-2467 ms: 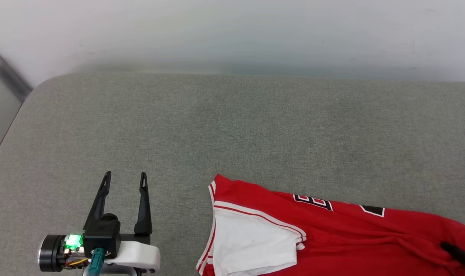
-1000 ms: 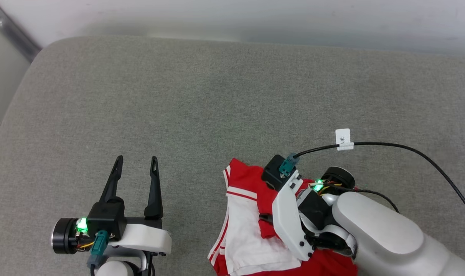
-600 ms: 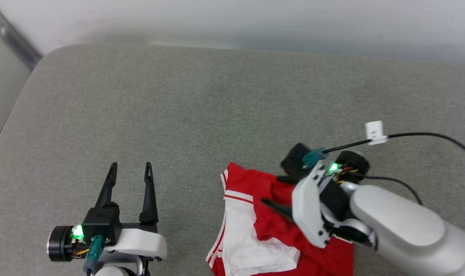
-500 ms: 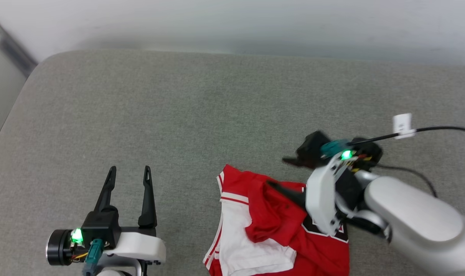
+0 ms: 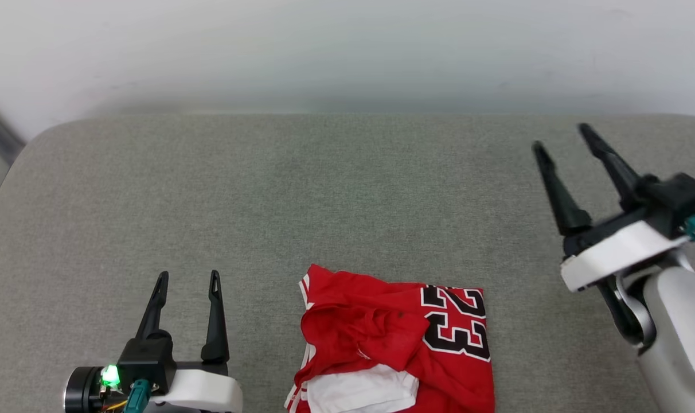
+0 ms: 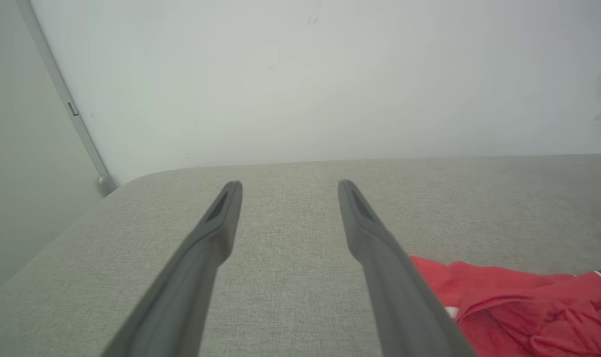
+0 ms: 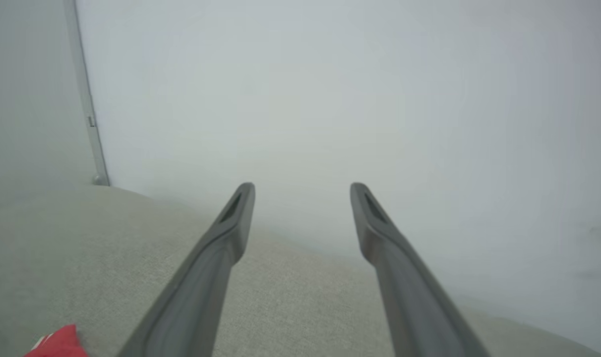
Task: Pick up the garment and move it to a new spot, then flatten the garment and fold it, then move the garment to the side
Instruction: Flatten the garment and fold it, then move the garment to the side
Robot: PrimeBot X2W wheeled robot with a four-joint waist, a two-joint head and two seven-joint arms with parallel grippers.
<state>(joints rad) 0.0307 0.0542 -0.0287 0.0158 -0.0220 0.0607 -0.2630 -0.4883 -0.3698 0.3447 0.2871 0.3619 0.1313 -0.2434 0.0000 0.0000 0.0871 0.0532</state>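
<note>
The red garment (image 5: 393, 344) lies folded over on the grey cushioned surface (image 5: 324, 189), near its front middle, with the black "23" print facing up and a white sleeve at the front. Its red edge (image 6: 509, 302) reaches into the left wrist view, and a red corner (image 7: 57, 342) sits low in the right wrist view. My left gripper (image 5: 188, 276) is open to the garment's left, nothing between its fingers. My right gripper (image 5: 561, 136) is open, raised far right of the garment and apart from it.
A pale wall (image 5: 347, 51) rises behind the surface's rear edge. A grey metal bar (image 6: 62, 99) runs down the wall at the left corner. The surface's rounded left edge (image 5: 3, 183) drops off at the left.
My right gripper has let go of the garment and swung up and away to the right. The red cloth has dropped over the white sleeve, with the "23" print up. The camera has shifted.
</note>
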